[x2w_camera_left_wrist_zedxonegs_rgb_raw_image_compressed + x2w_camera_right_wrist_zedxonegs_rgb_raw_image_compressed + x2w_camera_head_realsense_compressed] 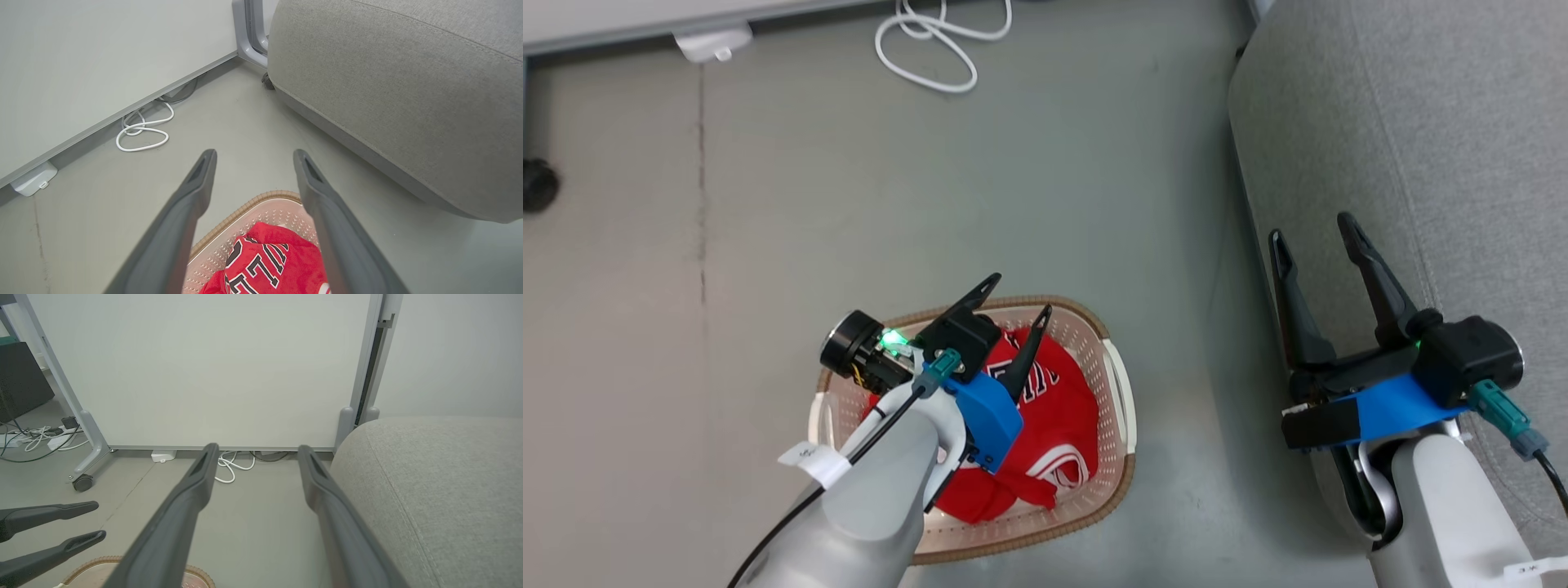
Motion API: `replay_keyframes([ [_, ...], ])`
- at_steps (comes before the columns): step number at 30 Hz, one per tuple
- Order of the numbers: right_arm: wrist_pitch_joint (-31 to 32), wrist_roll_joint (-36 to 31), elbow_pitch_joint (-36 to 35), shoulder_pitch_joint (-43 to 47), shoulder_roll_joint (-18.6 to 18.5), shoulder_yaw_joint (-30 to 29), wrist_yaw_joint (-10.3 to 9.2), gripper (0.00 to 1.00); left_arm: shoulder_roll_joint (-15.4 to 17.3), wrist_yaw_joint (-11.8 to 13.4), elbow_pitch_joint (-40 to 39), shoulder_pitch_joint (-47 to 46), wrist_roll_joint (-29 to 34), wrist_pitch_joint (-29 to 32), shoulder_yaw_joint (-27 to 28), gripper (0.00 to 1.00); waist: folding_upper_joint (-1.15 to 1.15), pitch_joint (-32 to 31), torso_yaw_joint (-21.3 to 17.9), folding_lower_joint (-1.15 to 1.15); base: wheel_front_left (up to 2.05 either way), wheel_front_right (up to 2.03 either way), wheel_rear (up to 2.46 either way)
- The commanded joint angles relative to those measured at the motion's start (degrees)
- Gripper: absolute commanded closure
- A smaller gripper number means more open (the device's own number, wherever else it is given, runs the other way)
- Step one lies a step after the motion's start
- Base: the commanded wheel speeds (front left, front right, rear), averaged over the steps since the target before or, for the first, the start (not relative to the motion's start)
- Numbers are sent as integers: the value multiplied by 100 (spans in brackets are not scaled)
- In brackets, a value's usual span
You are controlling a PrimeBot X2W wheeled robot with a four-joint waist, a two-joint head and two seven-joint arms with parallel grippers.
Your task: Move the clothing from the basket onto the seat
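Although the red clothing (1054,425) carries black letters edged in white, only part of the word shows among the folds. In the left wrist view the letters (261,267) run upside-down and the whole word cannot be read. White stripes trim a curved hem (1062,472) near the lower side of the heap. The fabric is bunched and crumpled, and where one garment ends and another begins cannot be told. It lies inside the basket (1112,478), a pale perforated tub with a brown woven-look rim and a white side handle (1128,390), which stands on the grey floor (1013,188) just beside the seat (1421,122). The seat is a broad grey fabric cushion with a rounded edge and a stitched seam, and it has nothing red on it. Small white tags (809,461) hang on both pale forearms, their marks too small to read. The left tool (1020,295) hangs over the basket with its two dark fingers spread apart and nothing between them. The right tool (1311,228) is likewise released and holds nothing, its fingers lying over the seat's rounded edge. A white cable (931,49) lies looped on the floor, well apart from the basket.
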Motion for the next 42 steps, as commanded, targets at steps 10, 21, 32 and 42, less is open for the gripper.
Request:
replay_keyframes([
  [10, -32, 48, -156, -442, -127, 117, 3, 0, 15, -10, 921, -631, -342, -26, -512, 0, 0, 868, -118, -1, 0, 0, 0],
  [21, -32, 64, -392, -762, -374, 304, 3, 0, 14, -10, 1813, -1254, -835, 65, -960, 0, 0, 1711, -185, -1, 0, 0, 0],
  [32, -31, 30, -710, -998, -423, 393, 3, 0, 70, 86, 2270, -1828, -967, 320, -985, 0, 0, 2408, -255, -1, 0, 0, 0],
  [42, -30, 67, -973, -1089, -432, 461, 3, 0, 186, 145, 2347, -2190, -1091, 882, -957, 0, 0, 2929, -334, -1, 0, 0, 0],
])
